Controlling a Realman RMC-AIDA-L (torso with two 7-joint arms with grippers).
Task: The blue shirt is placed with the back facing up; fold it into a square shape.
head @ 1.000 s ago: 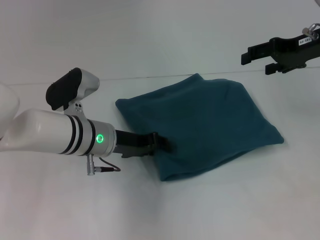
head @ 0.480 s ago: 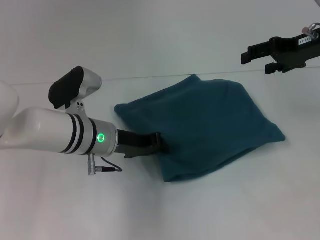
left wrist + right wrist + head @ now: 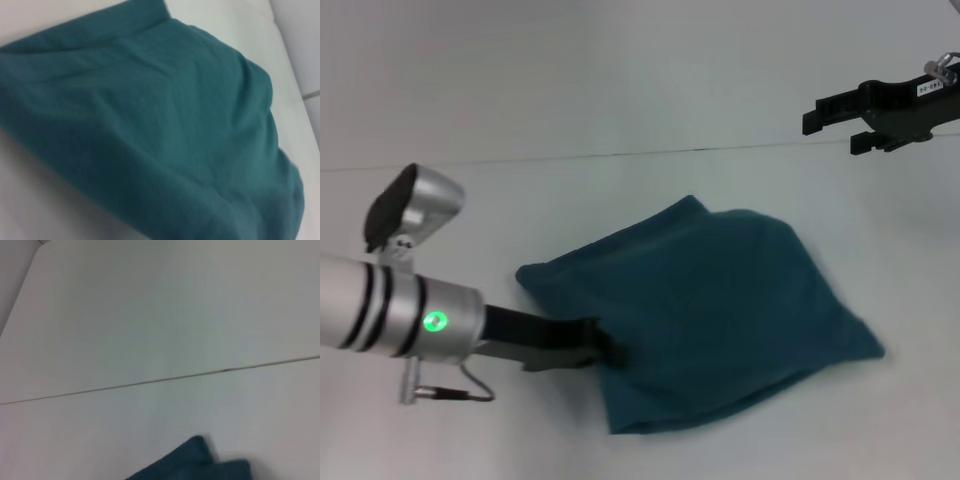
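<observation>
Looking from the head view, the blue shirt (image 3: 705,320) lies near the middle of the white table (image 3: 620,100), already folded down to a compact, roughly four-sided bundle with rounded, puffy edges — so most of the folding looks done, and what seems left is letting go and perhaps squaring the corners. The left gripper (image 3: 605,348) sits low at the bundle's left edge, toward the near side of the table, its dark fingers pinched on the cloth there. The right gripper (image 3: 835,115) hangs high over the far right corner, well apart from the shirt, its two fingers spread with nothing between them — parked, by the look of it.

Over to the left wrist view: teal fabric (image 3: 150,130) fills nearly everything, soft folds layered over each other, with bare table at the margins. The gripper's own fingers do not show here.

The right wrist view gives mostly bare table and a thin seam line (image 3: 160,380) running across it, with just one corner of the shirt (image 3: 200,462) poking in.

Nothing else stands on the table, so nothing blocks the work.
</observation>
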